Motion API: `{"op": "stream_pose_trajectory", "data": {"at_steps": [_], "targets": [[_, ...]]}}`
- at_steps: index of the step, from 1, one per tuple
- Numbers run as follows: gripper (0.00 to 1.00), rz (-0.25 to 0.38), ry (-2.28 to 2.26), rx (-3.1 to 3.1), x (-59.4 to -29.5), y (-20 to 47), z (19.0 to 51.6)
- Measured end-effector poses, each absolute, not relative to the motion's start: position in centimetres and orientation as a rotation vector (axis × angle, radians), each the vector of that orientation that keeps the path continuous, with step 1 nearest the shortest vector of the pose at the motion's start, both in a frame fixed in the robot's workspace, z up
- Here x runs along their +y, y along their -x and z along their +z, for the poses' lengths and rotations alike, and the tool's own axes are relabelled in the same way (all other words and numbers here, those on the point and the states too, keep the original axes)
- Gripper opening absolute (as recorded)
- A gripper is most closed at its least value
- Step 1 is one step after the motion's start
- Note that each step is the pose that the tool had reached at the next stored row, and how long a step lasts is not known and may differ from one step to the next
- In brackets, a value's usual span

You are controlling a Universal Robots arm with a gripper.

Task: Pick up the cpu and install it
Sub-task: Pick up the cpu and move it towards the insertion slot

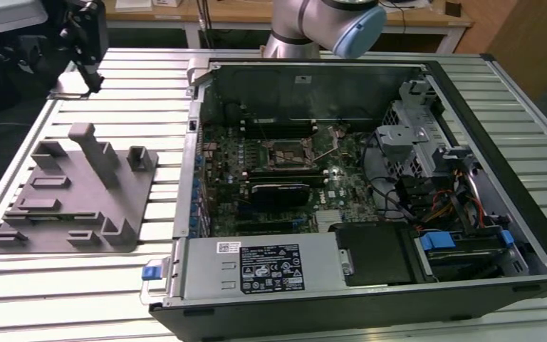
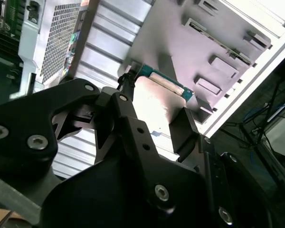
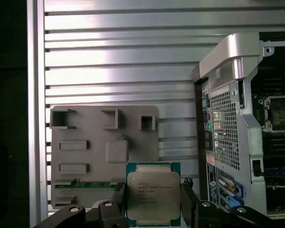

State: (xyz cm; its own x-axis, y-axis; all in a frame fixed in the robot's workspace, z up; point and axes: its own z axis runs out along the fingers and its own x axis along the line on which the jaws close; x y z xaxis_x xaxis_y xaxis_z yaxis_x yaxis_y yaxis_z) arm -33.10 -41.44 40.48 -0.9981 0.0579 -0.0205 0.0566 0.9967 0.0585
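Gripper (image 3: 153, 198) clamps the cpu (image 3: 153, 189) by two opposite sides, silvery top showing in the first wrist view, above the table (image 3: 133, 61), near the holder (image 3: 104, 142) beside the case (image 3: 228, 118).

- The counter (image 1: 83, 285) is a metal top made of long silver slats with narrow grooves between them; the slats also show in both wrist views (image 3: 118, 61) (image 2: 111, 26).
- A gray plastic holder block (image 1: 74, 206) lies flat on the slats towards the exterior view's left. Its upper face carries raised posts and shallow pockets (image 3: 95, 142) (image 2: 180, 42).
- An open computer case (image 1: 350, 313) lies on its side on the counter, on the exterior view's right, its open side facing up (image 3: 228, 118) (image 2: 57, 42).
- Block and case sit near each other but apart, with a strip of bare slats between them.
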Motion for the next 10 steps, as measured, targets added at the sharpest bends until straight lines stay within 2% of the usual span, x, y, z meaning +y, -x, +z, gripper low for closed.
{"op": "stream_pose_trajectory", "data": {"at_steps": [10], "targets": [[0.54,0.09,-0.089,3.118,-41.4,30.0,40.5]]}}
